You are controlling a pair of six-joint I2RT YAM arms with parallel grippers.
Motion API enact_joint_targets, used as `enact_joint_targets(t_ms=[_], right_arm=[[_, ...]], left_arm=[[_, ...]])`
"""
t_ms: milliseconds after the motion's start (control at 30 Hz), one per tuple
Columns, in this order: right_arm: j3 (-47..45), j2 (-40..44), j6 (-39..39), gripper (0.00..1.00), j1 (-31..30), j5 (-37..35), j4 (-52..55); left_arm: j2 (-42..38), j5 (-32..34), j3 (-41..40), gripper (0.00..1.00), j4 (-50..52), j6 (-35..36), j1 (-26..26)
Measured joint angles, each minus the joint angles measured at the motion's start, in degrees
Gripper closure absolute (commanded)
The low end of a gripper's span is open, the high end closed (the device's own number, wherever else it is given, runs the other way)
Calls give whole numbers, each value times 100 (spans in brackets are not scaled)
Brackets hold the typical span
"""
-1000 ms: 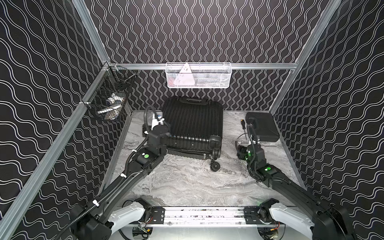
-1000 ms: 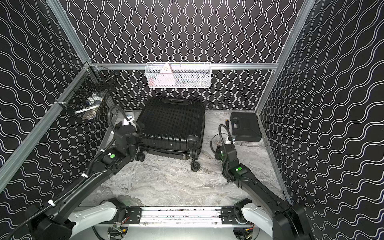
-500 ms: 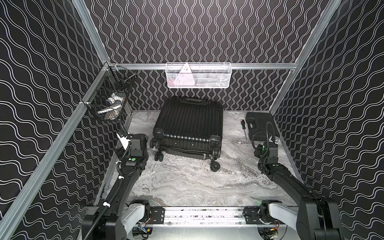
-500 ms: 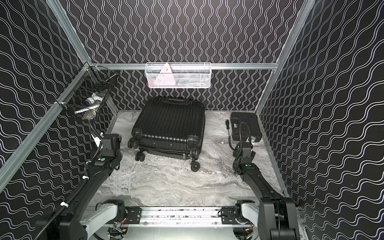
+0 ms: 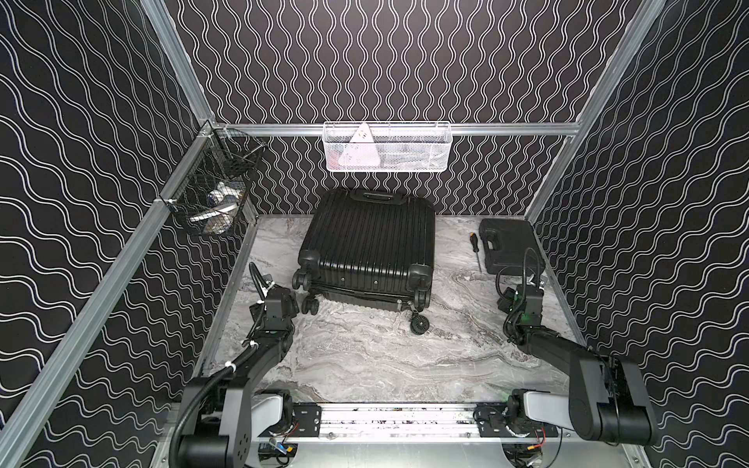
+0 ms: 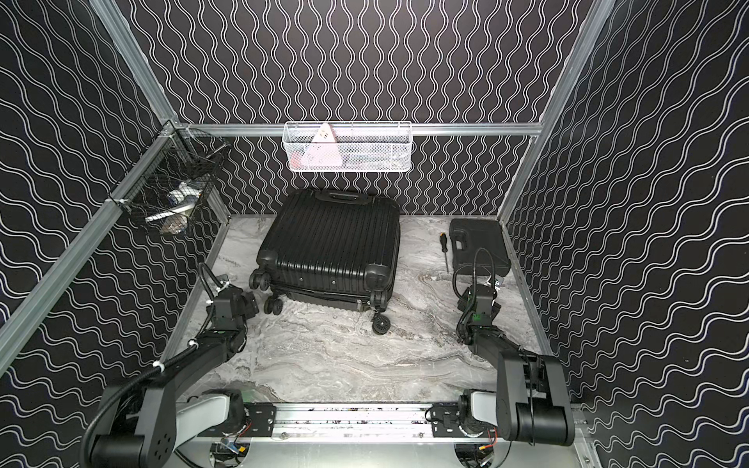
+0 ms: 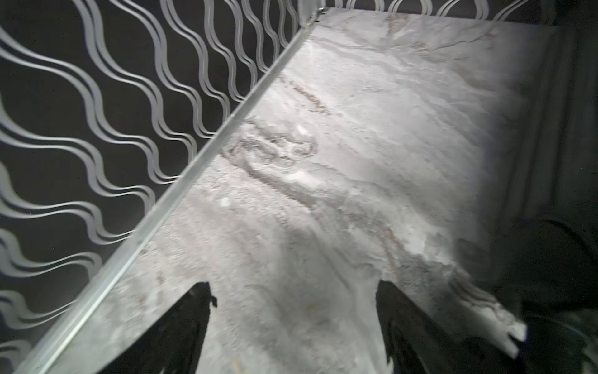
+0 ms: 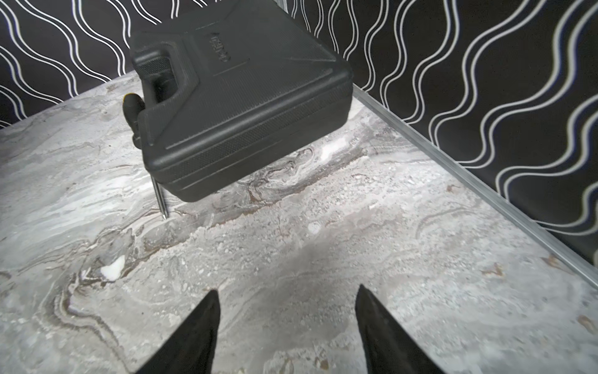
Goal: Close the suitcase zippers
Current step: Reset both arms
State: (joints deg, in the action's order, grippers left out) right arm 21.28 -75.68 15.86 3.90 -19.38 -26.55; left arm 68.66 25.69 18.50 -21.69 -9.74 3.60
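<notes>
We see a gray table [image 5: 364, 364] that looks like stone with swirly marks. In the far right corner lies a flat black box [image 5: 506, 247] with a handle hole, and its lid is shut. Just beside it, toward the middle, lies a thin screwdriver [image 5: 473, 242] with a black grip and a bit of yellow. Its metal tip sticks out past the box. A white wire basket [image 5: 387, 148] hangs on the back wall with a white triangle thing [image 5: 358, 154] inside. A black wire basket [image 5: 210, 190] hangs in the left corner. It holds white and shiny things we cannot make out. The walls [image 5: 364, 60] are black with white wavy lines.
</notes>
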Motion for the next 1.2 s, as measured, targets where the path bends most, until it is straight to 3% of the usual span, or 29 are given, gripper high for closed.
enact_joint_targets(t_ms=[133, 167, 200, 367, 600, 700, 767, 900, 1200], right_arm=[[59, -188, -59, 31, 13, 157, -254], [50, -225, -83, 30, 13, 188, -348], [33, -282, -146, 30, 13, 214, -490], [-140, -586, -326, 29, 24, 385, -1311], [-350, -1368, -455, 29, 55, 754, -2608], [-402, -1838, -533, 22, 61, 966, -3178], [-363, -1923, -599, 0, 59, 1134, -3189], [55, -1845, -697, 0, 13, 1174, -3071], [48, -1937, -756, 0, -37, 1233, -2999]], left_arm=[[540, -734, 2, 12, -636, 258, 9], [643, -901, 57, 3, -758, 299, 11], [732, -1047, 105, 1, -879, 369, 13], [1193, -1582, 79, 1, -1729, 396, 33], [2216, -2319, -299, 1, -3906, 411, 94], [2583, -2393, -472, 1, -4750, 385, 94], [2573, -2391, -459, 1, -4741, 407, 85], [2594, -2461, -278, 1, -4546, 516, -7], [2597, -2546, -262, 1, -4478, 531, -42]])
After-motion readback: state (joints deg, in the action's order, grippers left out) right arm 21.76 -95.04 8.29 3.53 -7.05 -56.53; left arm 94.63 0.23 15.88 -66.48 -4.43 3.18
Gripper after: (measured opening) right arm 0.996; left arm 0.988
